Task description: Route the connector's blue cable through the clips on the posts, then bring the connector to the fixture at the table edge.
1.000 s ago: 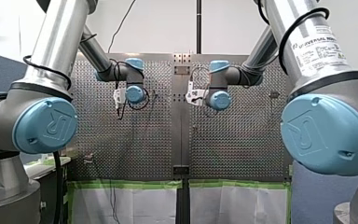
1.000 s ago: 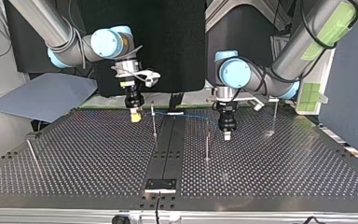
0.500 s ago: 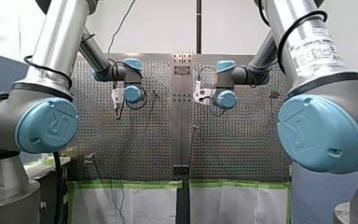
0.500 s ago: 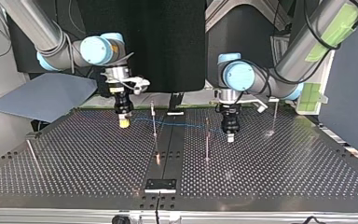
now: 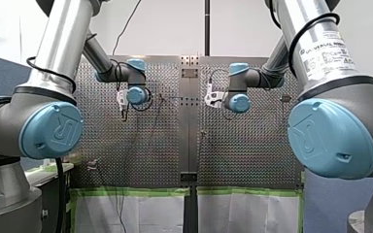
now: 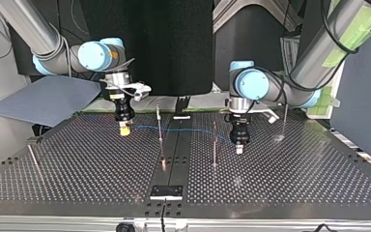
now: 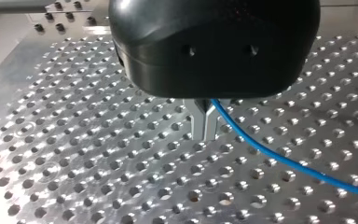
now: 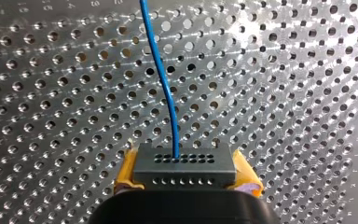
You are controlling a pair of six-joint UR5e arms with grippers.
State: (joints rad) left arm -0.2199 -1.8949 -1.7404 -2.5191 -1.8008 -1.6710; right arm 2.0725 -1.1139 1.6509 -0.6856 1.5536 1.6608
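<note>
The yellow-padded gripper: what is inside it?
A grey connector sits clamped between my right gripper's yellow pads, the blue cable leaving its holed face. The connector's lower part is hidden by the gripper body.

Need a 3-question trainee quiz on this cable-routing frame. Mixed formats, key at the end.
1. True or false: my right hand holds the dark grey perforated connector block.
2. What does my left hand pinch? A) the thin blue cable B) the connector C) nothing
3. In the top view, how many slim metal posts stand between the two hands?
Key: 1 true; 2 A; 3 two.
</note>
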